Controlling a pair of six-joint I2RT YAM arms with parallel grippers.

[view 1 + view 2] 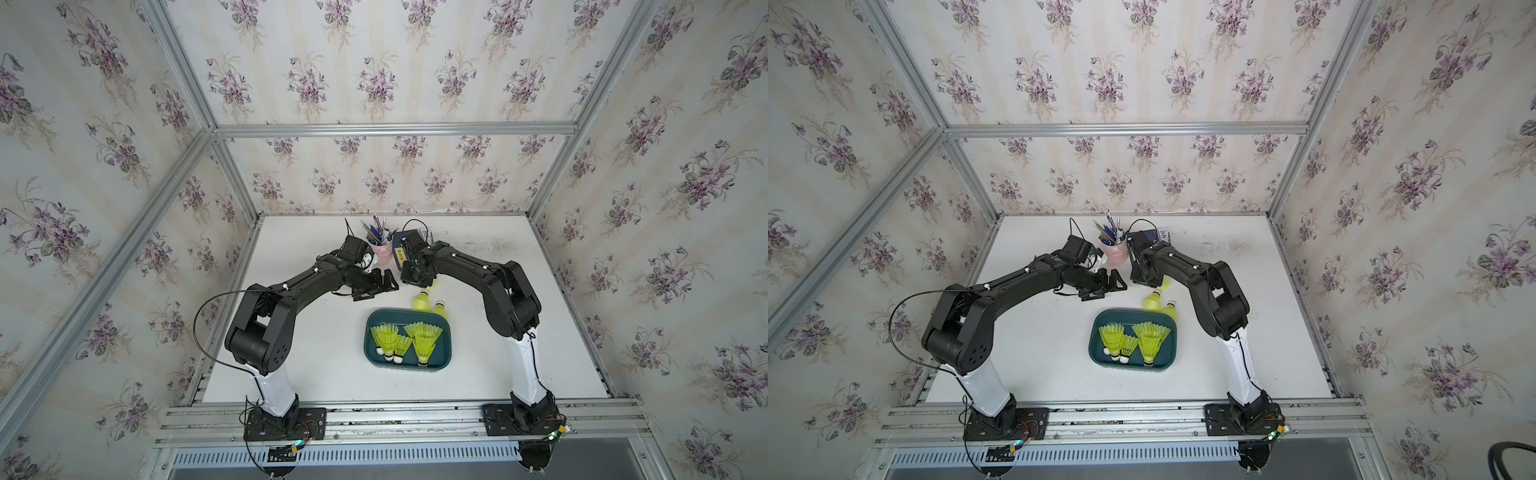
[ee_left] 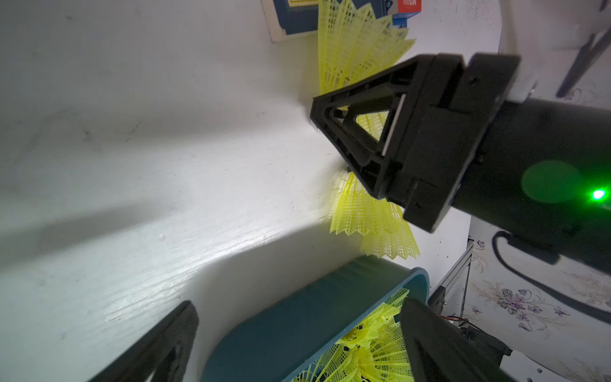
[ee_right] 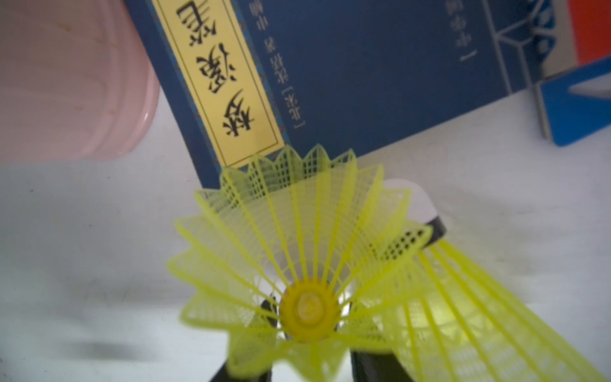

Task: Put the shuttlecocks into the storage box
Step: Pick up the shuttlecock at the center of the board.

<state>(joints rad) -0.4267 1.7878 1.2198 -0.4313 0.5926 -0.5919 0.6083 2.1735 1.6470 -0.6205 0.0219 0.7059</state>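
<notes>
The dark teal storage box (image 1: 444, 357) (image 1: 1098, 353) lies at the middle of the table with several neon yellow-green shuttlecocks (image 1: 422, 336) (image 1: 1148, 338) inside. Two more shuttlecocks (image 1: 422, 301) (image 1: 1152, 301) lie on the table just beyond its far right corner. My right gripper (image 1: 417, 281) (image 3: 307, 312) is behind them, closing on the head of a shuttlecock (image 3: 291, 211) whose skirt fans toward the wrist camera. A loose shuttlecock (image 3: 479, 314) lies beside it. My left gripper (image 1: 379, 286) (image 2: 297, 344) stands open and empty beyond the box's far left edge (image 2: 297, 314).
A pink pen cup (image 1: 383, 252) (image 3: 66, 82) and a dark blue book (image 1: 403, 245) (image 3: 380, 72) stand right behind the two grippers. A small blue box (image 3: 578, 102) lies by the book. Aluminium frame rails and papered walls close the table on three sides.
</notes>
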